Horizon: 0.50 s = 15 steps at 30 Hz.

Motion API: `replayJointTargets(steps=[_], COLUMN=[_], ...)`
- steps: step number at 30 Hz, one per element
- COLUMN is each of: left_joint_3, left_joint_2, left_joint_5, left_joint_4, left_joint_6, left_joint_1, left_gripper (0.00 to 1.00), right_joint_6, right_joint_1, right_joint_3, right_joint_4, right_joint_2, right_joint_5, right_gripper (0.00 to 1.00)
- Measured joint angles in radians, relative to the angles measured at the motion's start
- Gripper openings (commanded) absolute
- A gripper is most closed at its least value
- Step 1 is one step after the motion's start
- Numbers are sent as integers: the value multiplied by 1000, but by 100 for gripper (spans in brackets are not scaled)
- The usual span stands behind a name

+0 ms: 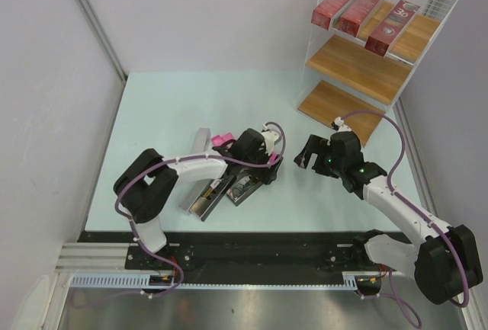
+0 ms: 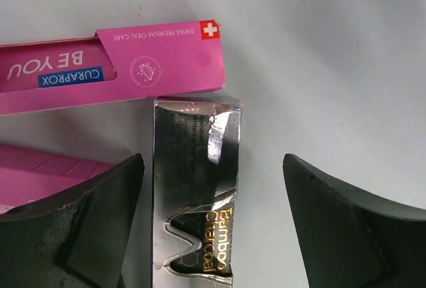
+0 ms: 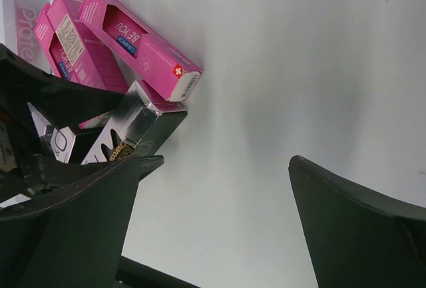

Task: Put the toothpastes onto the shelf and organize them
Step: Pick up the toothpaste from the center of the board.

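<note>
- Toothpastes (image 1: pixel 203 141) not yet shelved lie in a loose heap near the middle of the table (image 1: pixel 191 101), well apart from the shelf (image 1: pixel 358 67) at the far right corner.
- 3 dark red cartons (image 1: pixel 358 6) lie side by side on the shelf's top board, long sides parallel. That looks like sorting by colour, 1 board per kind.
- The 2 lower boards show no carton on them, so I judge the task about a third done.
- In the heap, 3 pink Curaprox cartons (image 3: pixel 86 48) lie stacked and skewed. Silver-grey ones lie beside and partly under them, and their count is hidden by the arm.
- The left gripper (image 2: pixel 212 161) hangs low over a silver Bamboo Charcoal carton (image 2: pixel 196 195), with 1 finger on each long side. This suits a pinch across the narrow width.
- Its jaws are wide and hold nothing: the left finger is just beside the carton edge, and the right finger is clearly apart from it.
- A pink carton touches the silver carton's dented far end, so a lift may drag it along.
- The right gripper (image 3: pixel 214 161) hovers over bare table between the heap and the shelf. Its jaws are spread fully with nothing between them, and it is probably waiting for a handover.
</note>
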Motion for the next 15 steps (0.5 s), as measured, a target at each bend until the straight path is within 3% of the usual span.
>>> replayJointTargets(steps=[3,8,15], left_joint_3=[8,14,23], left_joint_2=[26,56,63], left_joint_5=[-18,-37,-50], left_joint_4=[-4,-15,-24], left_joint_6=[0,0,1], left_joint_1=[0,-1,0], left_gripper=[83,62,55], right_joint_6=[-3,-10,-34], right_joint_1=[-3,-5,-8], right_joint_3=[-2,-5,-5], right_joint_4=[0,-2,-2], right_joint_2=[0,0,0], right_joint_5=[-9,-21,-41], right_gripper=[100,100,100])
